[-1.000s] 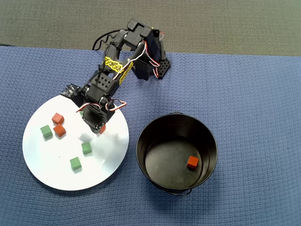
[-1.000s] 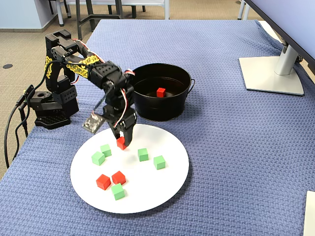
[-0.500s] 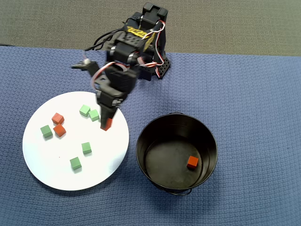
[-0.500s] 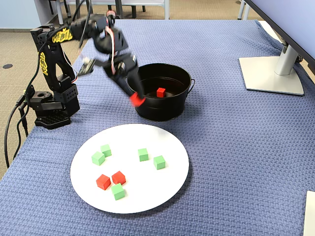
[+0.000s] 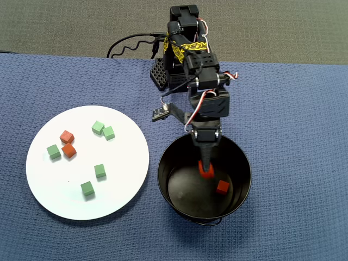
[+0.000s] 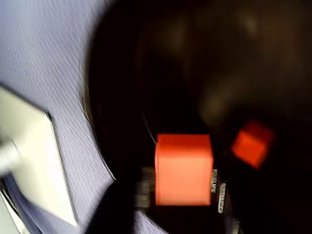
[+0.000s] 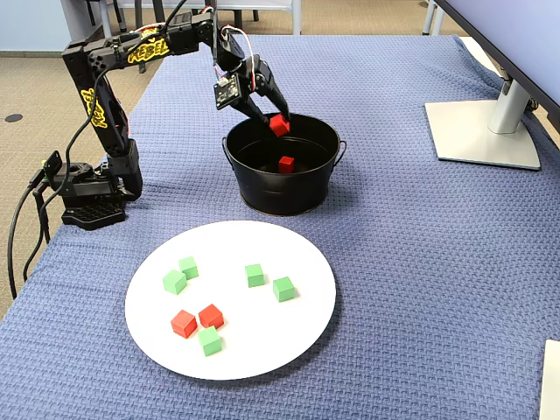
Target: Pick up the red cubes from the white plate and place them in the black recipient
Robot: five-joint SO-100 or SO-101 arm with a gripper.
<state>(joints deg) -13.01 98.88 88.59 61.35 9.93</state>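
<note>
Red cube (image 7: 279, 125) is hanging pinched in the gripper (image 7: 277, 122) above the black pot (image 7: 284, 192), where another red cube (image 5: 222, 187) is lying on the bottom. Two more red cubes (image 5: 68, 143) are sitting among green cubes (image 5: 99, 171) on the white plate (image 5: 117, 190).

Table covered by a blue woven cloth (image 7: 420, 262); in the fixed view the white plate (image 7: 289, 337) lies near, left of centre; the black pot (image 7: 284, 188) stands just beyond it, apart; the arm base (image 7: 87, 206) sits at the far left edge; a monitor foot (image 7: 481, 131) stands at the far right; a pale corner (image 7: 551, 376) shows at the near right edge.
</note>
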